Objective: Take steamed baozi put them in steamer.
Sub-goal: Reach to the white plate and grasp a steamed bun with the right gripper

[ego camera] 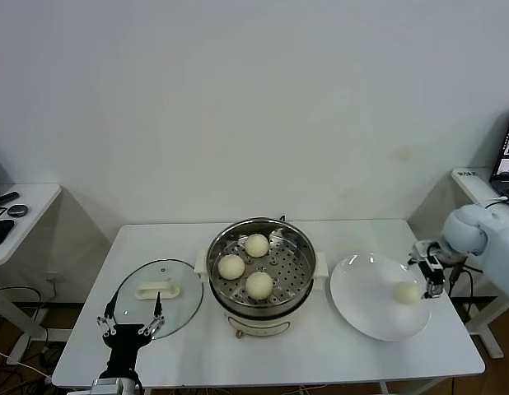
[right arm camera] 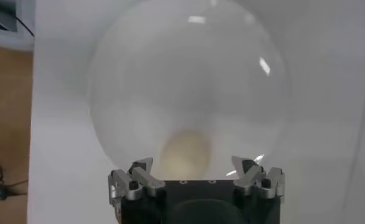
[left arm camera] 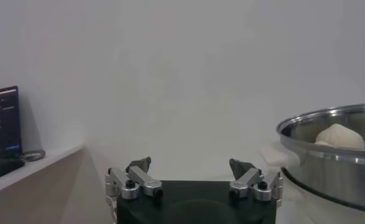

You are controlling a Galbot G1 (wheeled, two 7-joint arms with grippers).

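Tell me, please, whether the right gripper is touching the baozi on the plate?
Apart. In the right wrist view the right gripper is open, with the baozi on the plate beyond it and both fingertips clear of it.

The table [ego camera: 337, 354] fills the lower middle of the head view. At its centre stands the steamer [ego camera: 259, 267], with three baozi [ego camera: 256, 244] [ego camera: 231, 266] [ego camera: 259, 284] on its tray. Left of it lies the lid [ego camera: 160, 298]; right of it the plate [ego camera: 374, 300], with a fourth baozi [ego camera: 405, 292] near its right edge. The left gripper [ego camera: 129, 325] is at the lower left, before the lid. The right gripper [ego camera: 431, 271] is at the right, beside the plate's baozi.
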